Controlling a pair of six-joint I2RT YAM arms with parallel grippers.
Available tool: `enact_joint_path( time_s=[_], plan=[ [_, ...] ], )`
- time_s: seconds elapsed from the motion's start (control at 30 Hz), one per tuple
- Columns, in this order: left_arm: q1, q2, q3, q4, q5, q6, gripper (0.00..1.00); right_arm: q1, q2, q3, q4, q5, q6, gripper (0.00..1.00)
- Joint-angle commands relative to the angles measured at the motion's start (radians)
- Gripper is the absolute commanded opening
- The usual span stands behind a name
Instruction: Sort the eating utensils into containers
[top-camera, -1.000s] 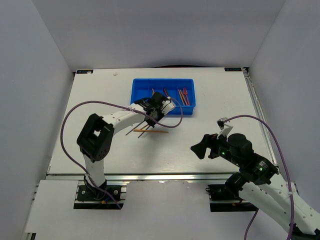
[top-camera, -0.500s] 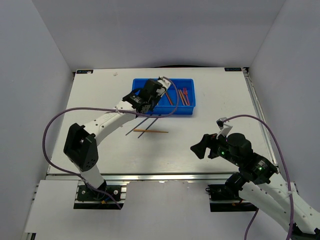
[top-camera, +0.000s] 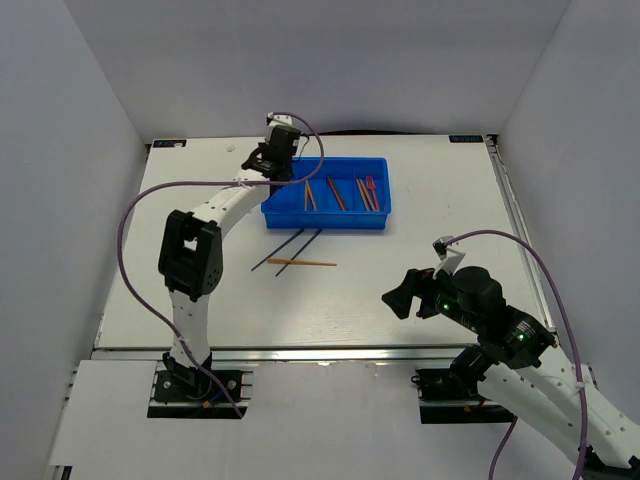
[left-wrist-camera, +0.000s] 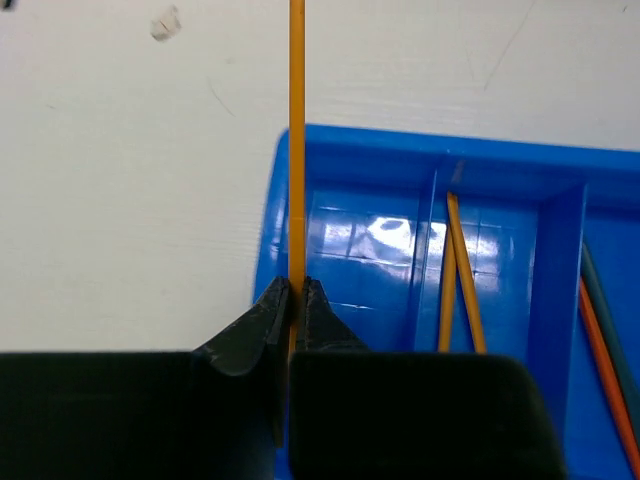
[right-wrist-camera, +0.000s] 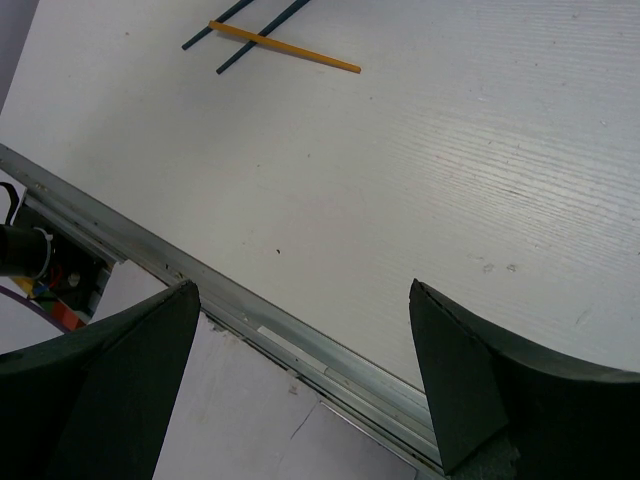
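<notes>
Above the tray (left-wrist-camera: 400, 160) rim, left pincer (left-wrist-camera: 296, 300) clamped on orange stick (left-wrist-camera: 296, 150) jutting forward, right pincer (right-wrist-camera: 303, 290) wide, empty.

Robotics lab test cell, plain grey walls (top-camera: 300, 60), white table (top-camera: 430, 200), aluminium rail (top-camera: 300, 353) along its near edge

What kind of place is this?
Probably a robot lab booth, not a kitchen: plain grey walls box in a white table, a left arm and right arm are bolted at its edge, and a blue tray holds sticks.
</notes>
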Motion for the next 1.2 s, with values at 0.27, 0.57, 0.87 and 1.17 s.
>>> enact_joint_path(
  time_s=[0.27, 0.57, 0.87, 1.17],
  plan=[
    [-0.003, 0.015, -0.093, 0.13, 0.048, -0.153, 0.0, -0.001, -0.011, 0.029, -0.007, 0.01, 0.006, 0.89],
    [0.0, -0.046, -0.16, 0.139, 0.06, -0.2, 0.26, -0.001, 0.001, 0.021, 0.004, 0.004, 0.004, 0.89],
    [0.0, -0.178, -0.198, 0.174, 0.079, -0.236, 0.37, -0.001, 0.004, 0.021, 0.004, 0.007, 0.004, 0.89],
    [-0.012, -0.293, -0.195, -0.009, 0.295, -0.108, 0.98, -0.001, 0.006, 0.016, 0.013, 0.009, 0.003, 0.89]
  ],
)
